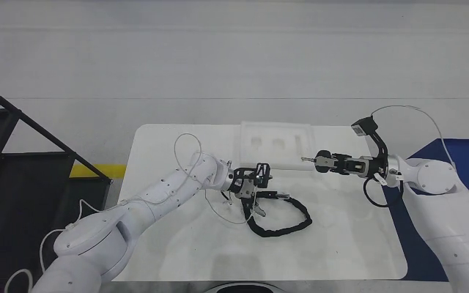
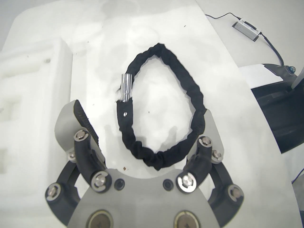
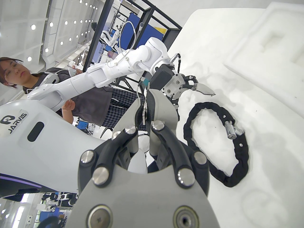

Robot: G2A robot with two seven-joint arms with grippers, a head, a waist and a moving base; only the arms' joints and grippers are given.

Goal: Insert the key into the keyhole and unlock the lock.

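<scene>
White surface [image 1: 352, 242], with a foam tray [image 1: 253, 157] lying beyond the chain lock [image 2: 197, 93]. I see the black-sleeved lock looped flat, with its silver cylinder [image 2: 125, 87] at one end. The left claw [image 2: 141, 111] is spread wide and holds nothing, one bend of the lock between its fingers. The right claw [image 3: 143, 106], well apart from the lock, is pinched onto the key [image 3: 144, 113].

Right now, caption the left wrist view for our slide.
Open left gripper over a black fabric-sleeved chain lock looped on white table.
</scene>
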